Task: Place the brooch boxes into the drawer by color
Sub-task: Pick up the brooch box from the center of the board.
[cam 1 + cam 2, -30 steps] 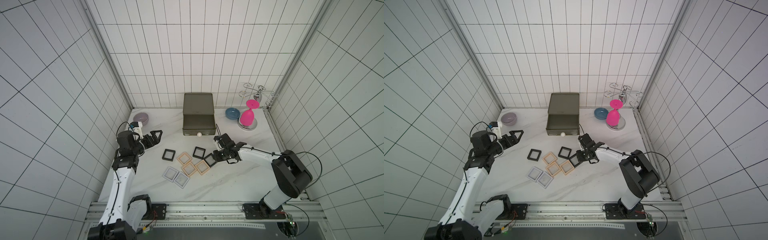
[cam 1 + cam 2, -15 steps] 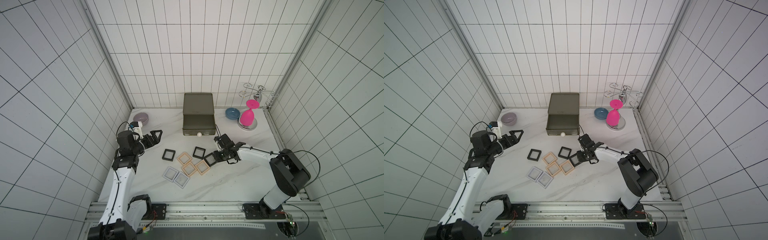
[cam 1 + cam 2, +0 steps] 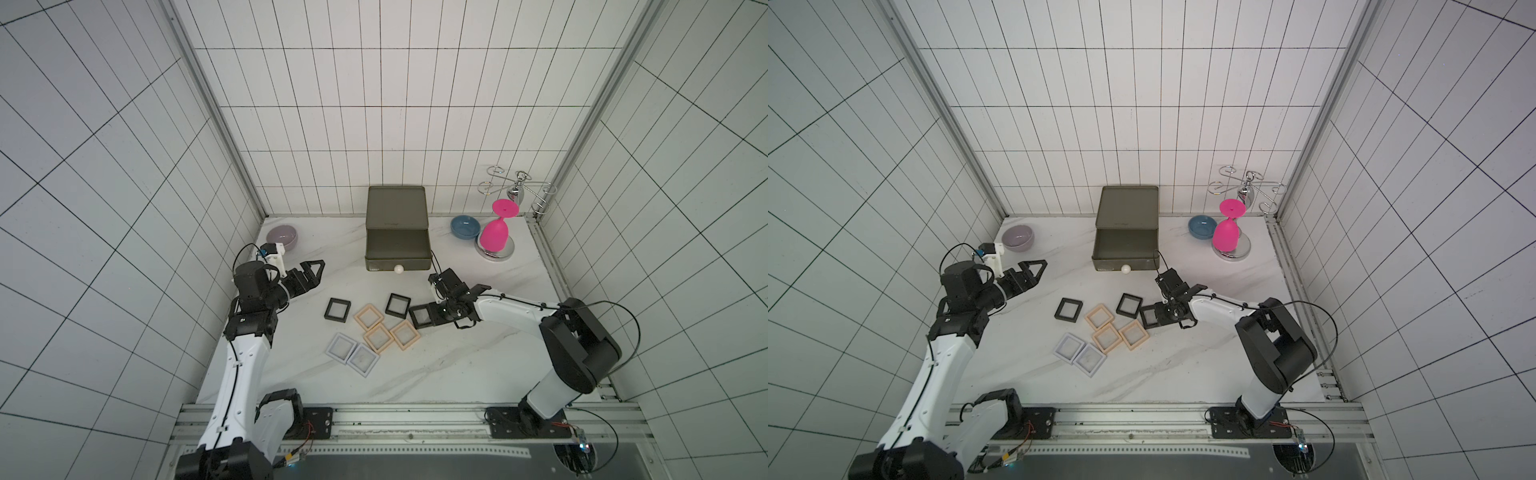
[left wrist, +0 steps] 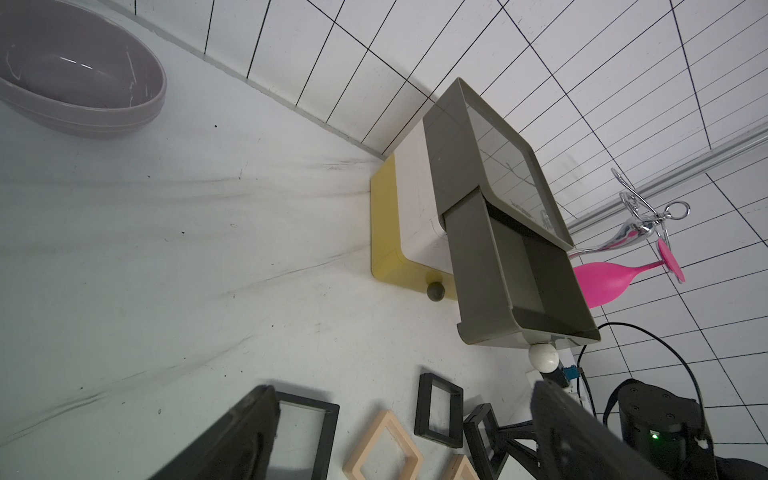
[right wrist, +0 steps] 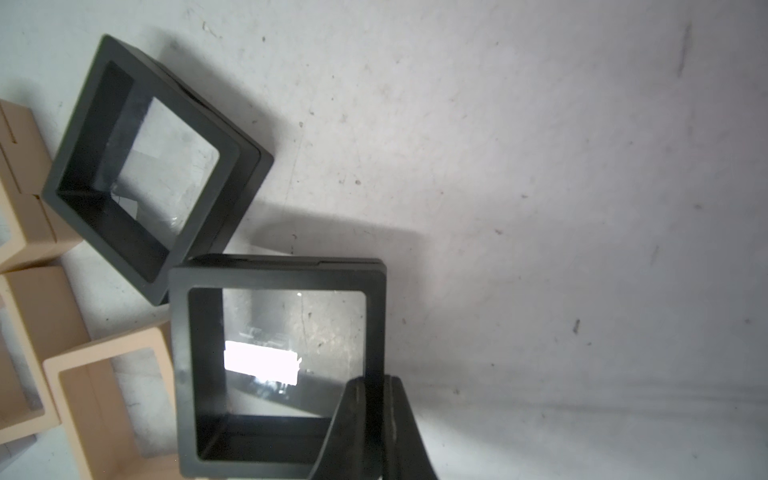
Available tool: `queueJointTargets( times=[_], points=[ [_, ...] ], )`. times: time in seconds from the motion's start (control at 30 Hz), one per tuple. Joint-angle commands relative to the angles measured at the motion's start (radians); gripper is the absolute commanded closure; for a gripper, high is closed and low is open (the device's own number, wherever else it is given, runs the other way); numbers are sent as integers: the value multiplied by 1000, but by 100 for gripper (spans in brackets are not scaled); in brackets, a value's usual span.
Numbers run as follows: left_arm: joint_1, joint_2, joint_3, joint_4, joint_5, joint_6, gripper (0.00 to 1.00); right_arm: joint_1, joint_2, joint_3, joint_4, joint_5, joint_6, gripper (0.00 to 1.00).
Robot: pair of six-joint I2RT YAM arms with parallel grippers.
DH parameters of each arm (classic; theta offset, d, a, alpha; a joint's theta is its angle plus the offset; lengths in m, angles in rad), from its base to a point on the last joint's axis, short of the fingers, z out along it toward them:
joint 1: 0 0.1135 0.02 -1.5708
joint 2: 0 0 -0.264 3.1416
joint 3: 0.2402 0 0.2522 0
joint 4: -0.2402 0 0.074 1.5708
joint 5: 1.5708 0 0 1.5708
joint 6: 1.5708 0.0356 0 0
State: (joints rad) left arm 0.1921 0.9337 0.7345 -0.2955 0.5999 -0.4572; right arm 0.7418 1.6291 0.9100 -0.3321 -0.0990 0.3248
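Observation:
Several brooch boxes lie mid-table in both top views: black ones [image 3: 337, 309] [image 3: 397, 306], three peach ones [image 3: 378, 338] and two pale white-lavender ones [image 3: 341, 348]. My right gripper [image 5: 374, 399] is shut on the rim of a third black brooch box [image 5: 274, 365] [image 3: 422, 316], which looks slightly tilted in the left wrist view. The drawer [image 3: 397, 208] stands at the back, its olive top tier [image 4: 519, 282] pulled out and empty, with white and yellow tiers [image 4: 386, 232] below it. My left gripper [image 3: 313, 270] hovers open left of the boxes, holding nothing.
A lilac bowl [image 3: 281, 237] sits at the back left. A blue bowl [image 3: 465, 226], an upturned pink goblet [image 3: 494, 237] on a metal base and a chrome rack [image 3: 515, 191] stand at the back right. Tiled walls enclose three sides.
My right gripper's jaws have closed onto the rim of the black box beside the peach ones. The left arm has not moved.

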Motion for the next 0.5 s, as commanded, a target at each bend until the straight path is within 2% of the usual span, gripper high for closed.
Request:
queueJointTargets(
  times=[0.0, 0.33, 0.47],
  points=[
    [4, -4, -10, 24, 9, -1, 1, 9, -107, 2, -42, 22, -4, 94],
    [4, -7, -12, 24, 8, -2, 2, -5, -496, -109, -38, 90, -55, 92],
    [4, -7, -11, 25, 9, -3, 1, -5, -644, -123, -32, 47, -123, 91]
  ],
)
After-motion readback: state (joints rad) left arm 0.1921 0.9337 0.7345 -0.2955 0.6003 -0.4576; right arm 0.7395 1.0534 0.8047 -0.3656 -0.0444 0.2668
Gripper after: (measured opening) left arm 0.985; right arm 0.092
